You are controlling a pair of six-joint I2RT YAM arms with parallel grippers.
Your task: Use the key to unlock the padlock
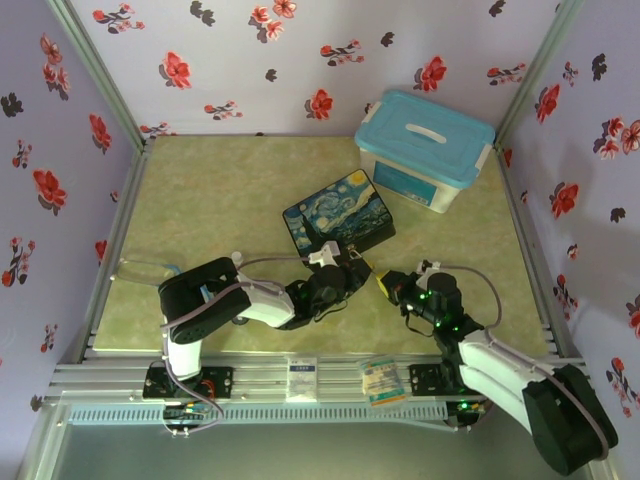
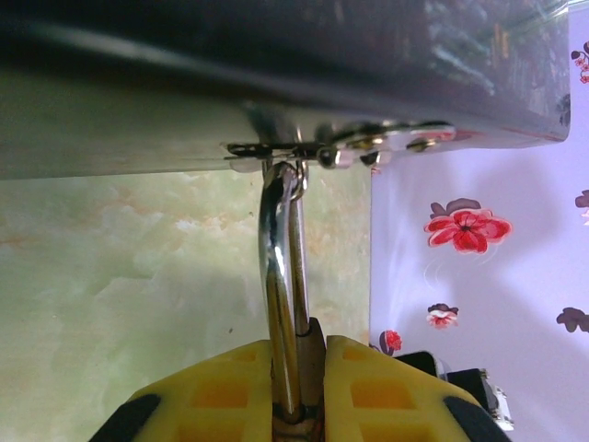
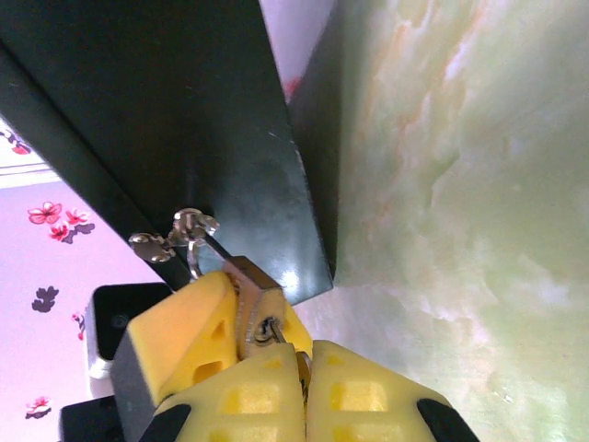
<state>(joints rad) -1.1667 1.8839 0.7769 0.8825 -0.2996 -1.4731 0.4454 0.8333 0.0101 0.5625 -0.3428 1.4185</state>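
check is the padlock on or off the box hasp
On. The padlock's shackle loops through the hasp on the box.

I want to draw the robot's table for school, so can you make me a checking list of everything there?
Surface: green marbled table.
Job's things: padlock hooked on the clasp of the painted box; key at its bottom end.
Clutter: blue-lidded tub at the back; card and packet on the near rail.
Hands: left hand shut on the padlock; right hand shut on the key.
Cables: grey cable looping off the right arm.
Surroundings: flowery walls on three sides.
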